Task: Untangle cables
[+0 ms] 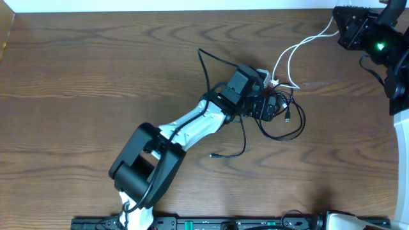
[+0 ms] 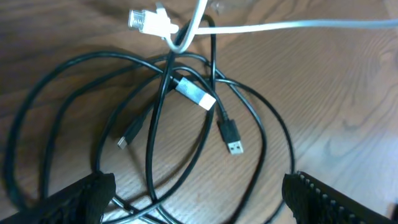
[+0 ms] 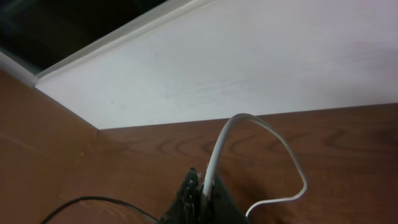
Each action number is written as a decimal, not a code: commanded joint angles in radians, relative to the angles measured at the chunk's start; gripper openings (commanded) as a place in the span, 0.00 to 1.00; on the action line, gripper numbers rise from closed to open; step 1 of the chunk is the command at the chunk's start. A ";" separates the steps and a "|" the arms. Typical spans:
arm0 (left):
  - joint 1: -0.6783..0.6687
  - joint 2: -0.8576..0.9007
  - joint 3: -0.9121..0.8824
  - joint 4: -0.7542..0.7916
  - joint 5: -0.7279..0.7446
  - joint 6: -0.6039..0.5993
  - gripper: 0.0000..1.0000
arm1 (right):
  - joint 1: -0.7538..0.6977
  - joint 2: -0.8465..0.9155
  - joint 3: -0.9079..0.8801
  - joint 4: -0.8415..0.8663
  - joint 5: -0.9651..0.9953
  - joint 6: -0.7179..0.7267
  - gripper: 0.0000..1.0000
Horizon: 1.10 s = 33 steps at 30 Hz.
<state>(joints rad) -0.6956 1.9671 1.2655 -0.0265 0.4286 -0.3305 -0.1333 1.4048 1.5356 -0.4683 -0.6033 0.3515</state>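
Right wrist: right gripper (image 3: 200, 190) seemingly pinches white cable (image 3: 217, 146); markings unreadable.

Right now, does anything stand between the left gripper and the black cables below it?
Nothing visible does. The left gripper is open directly over the black cables. The white cable, held by the right gripper, hooks through the tangle at its far edge.

You're looking at a robotics lab workstation.
Two robot arms, the left arm (image 1: 185, 128) and the right arm (image 1: 377, 38), reach over a wood-grain bench (image 1: 77, 76). A black mounting rail (image 1: 223, 223) runs along its near edge, and a plain white wall (image 3: 249, 62) backs it.
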 commanded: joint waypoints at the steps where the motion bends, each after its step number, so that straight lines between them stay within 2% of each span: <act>1: -0.002 0.048 -0.003 0.040 -0.016 0.024 0.91 | 0.004 -0.013 0.007 -0.005 -0.010 -0.015 0.01; 6: -0.002 0.088 -0.003 0.078 -0.105 0.024 0.91 | 0.004 -0.013 0.007 -0.030 -0.010 -0.015 0.01; 14: -0.024 0.138 -0.003 0.168 -0.106 0.024 0.85 | 0.004 -0.013 0.007 -0.046 -0.010 -0.015 0.01; 15: -0.029 0.139 -0.003 0.167 -0.109 0.024 0.79 | 0.004 -0.013 0.007 -0.046 -0.010 -0.015 0.01; 17: -0.031 0.139 -0.003 0.167 -0.108 0.023 0.62 | 0.004 -0.013 0.007 -0.046 -0.010 -0.015 0.01; 18: -0.030 0.139 -0.003 0.167 -0.108 0.023 0.47 | 0.004 -0.013 0.007 -0.047 -0.010 -0.015 0.01; 19: -0.030 0.139 -0.003 0.167 -0.108 0.024 0.37 | 0.004 -0.013 0.007 -0.047 -0.010 -0.015 0.01; 21: -0.028 0.139 -0.003 0.163 -0.108 0.024 0.12 | 0.004 -0.013 0.007 -0.049 -0.009 -0.016 0.01; 22: -0.027 0.138 -0.003 0.158 -0.108 0.023 0.08 | 0.004 -0.013 0.007 -0.049 -0.010 -0.016 0.01; 26: -0.009 0.105 -0.003 0.067 -0.108 0.024 0.08 | 0.004 -0.013 0.007 -0.053 0.011 -0.038 0.01; 31: 0.066 0.034 -0.003 -0.179 -0.109 0.034 0.08 | -0.021 -0.013 0.007 -0.061 0.128 -0.038 0.01; 33: 0.121 0.014 -0.003 -0.316 -0.123 0.094 0.07 | -0.060 -0.013 0.007 -0.098 0.249 0.007 0.01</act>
<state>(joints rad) -0.6434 2.0384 1.2663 -0.2359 0.3321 -0.3035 -0.1463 1.4048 1.5356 -0.5377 -0.5190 0.3321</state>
